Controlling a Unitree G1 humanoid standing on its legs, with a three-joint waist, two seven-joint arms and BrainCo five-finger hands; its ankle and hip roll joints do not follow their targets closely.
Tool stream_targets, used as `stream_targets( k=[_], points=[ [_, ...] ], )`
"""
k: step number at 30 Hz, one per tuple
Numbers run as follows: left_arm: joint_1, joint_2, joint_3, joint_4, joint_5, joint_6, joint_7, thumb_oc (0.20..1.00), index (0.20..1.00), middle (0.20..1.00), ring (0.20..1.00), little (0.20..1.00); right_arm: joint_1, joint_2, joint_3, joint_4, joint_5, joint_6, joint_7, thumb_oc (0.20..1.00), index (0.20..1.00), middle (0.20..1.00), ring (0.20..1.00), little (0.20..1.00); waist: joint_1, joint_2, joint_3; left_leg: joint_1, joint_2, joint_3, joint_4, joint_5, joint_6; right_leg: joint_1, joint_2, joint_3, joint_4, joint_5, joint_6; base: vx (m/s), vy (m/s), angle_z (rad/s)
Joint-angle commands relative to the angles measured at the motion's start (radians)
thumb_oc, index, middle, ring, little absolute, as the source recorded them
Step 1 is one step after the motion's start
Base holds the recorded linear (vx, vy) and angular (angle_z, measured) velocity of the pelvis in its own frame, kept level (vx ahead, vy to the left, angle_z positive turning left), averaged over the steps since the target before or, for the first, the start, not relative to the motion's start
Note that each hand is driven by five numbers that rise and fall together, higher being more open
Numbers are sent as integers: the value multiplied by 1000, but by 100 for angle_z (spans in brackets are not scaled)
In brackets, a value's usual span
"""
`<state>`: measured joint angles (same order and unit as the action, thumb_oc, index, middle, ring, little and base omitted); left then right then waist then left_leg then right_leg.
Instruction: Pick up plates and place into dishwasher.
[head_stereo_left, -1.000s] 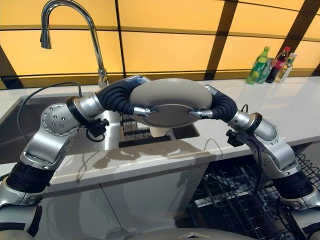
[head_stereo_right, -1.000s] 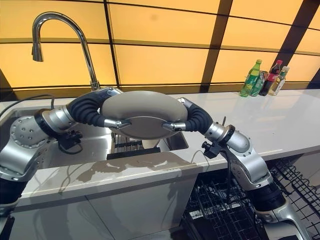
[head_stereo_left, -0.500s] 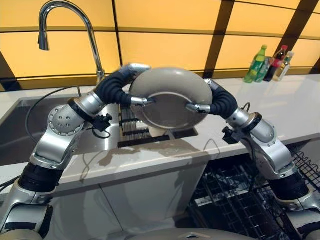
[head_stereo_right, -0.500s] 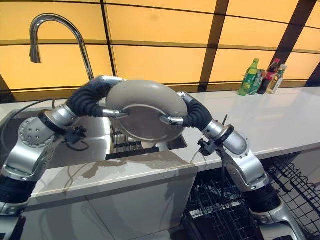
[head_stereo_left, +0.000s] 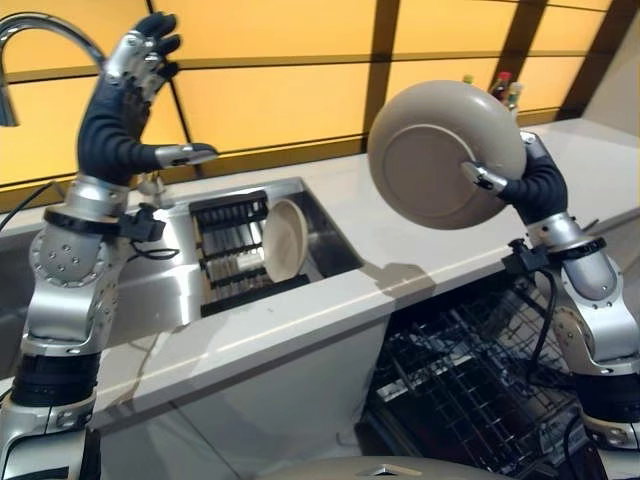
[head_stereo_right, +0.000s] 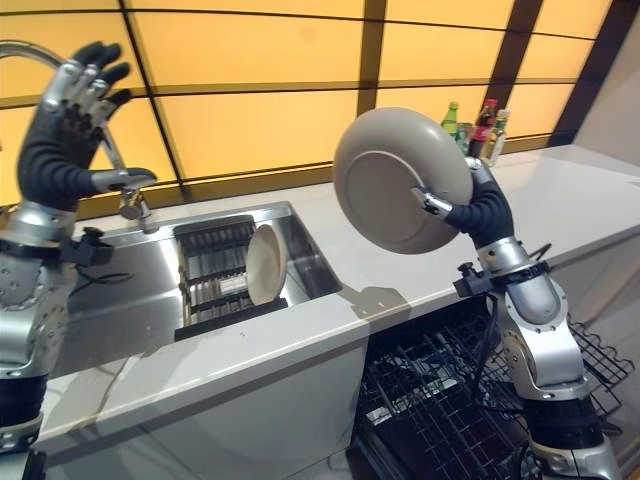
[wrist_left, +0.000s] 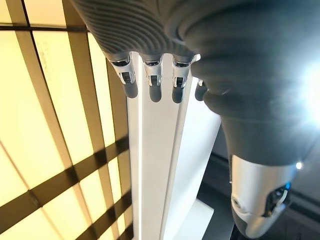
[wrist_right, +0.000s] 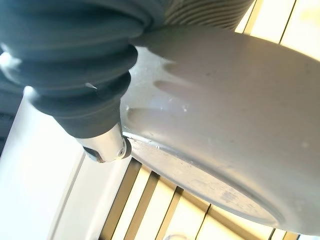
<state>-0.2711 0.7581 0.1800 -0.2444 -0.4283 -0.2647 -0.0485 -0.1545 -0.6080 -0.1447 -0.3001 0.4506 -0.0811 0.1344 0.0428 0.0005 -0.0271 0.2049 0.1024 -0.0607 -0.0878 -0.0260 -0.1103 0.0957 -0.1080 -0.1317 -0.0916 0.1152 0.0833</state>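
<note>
Nearest, lying open below the counter edge: the dishwasher rack (head_stereo_left: 470, 380), waiting for a load. Above it, gripping a grey plate (head_stereo_left: 440, 150) by its rim in the right hand (head_stereo_left: 525, 185), thumb pressing the underside, keeping it tilted for slotting in, most likely. Further back, standing in the sink rack (head_stereo_left: 232, 250): another plate (head_stereo_left: 285, 240). Hovering high by the faucet (head_stereo_left: 40, 35), fingers spread and holding nothing: the left hand (head_stereo_left: 125, 110).

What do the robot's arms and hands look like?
Both arms are shiny silver-grey metal with round joints dotted with small screws. A dark ribbed cover wraps each wrist and hand back. The left robot hand and the right robot hand have silver fingers with dark tips. Thin black cables loop beside the wrists.
</note>
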Motion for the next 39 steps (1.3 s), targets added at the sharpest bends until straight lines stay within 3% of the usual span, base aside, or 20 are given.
stream_targets(
  k=[1,10,16,23,31,39],
  points=[
    [16,1,33,59,-45,-62,41,1000,1000,1000,1000,1000,14,-60,-75,-8,-34,-88,-66,200,200,200,200,200,-7,12,-37,-81,-4,50,1,51,34,41,-61,-5,72,-108,33,14,7,-14],
    [123,-23,122,62,-25,-96,62,1000,1000,1000,1000,1000,156,-47,-203,63,-116,-101,-165,200,200,200,200,200,-53,5,-20,-72,-2,76,1,36,39,27,-65,43,73,-106,42,8,-11,-15],
    [174,-19,184,87,-16,-109,89,1000,1000,1000,1000,1000,232,-28,-229,173,-172,-50,-239,200,200,200,200,200,-77,1,-6,-72,8,96,1,36,37,13,-65,76,70,-100,45,9,-42,-14],
    [234,-31,245,116,-22,-126,89,1000,1000,1000,1000,1000,296,21,-201,288,-186,4,-236,200,200,200,200,200,-88,-1,5,-77,18,104,1,42,34,7,-65,89,54,-90,46,8,-64,-16],
    [202,-41,220,128,5,-112,88,1000,1000,1000,1000,1000,274,55,-78,487,-178,56,-75,200,200,200,200,200,-80,-3,11,-86,29,99,1,50,19,11,-62,68,34,-80,48,-6,-72,-2],
    [137,-8,154,147,14,-81,89,1000,1000,1000,1000,1000,235,-2,61,705,-149,6,121,200,200,200,200,200,-54,-11,10,-76,41,88,1,54,3,36,-59,39,19,-75,52,9,-70,4]
  ],
)
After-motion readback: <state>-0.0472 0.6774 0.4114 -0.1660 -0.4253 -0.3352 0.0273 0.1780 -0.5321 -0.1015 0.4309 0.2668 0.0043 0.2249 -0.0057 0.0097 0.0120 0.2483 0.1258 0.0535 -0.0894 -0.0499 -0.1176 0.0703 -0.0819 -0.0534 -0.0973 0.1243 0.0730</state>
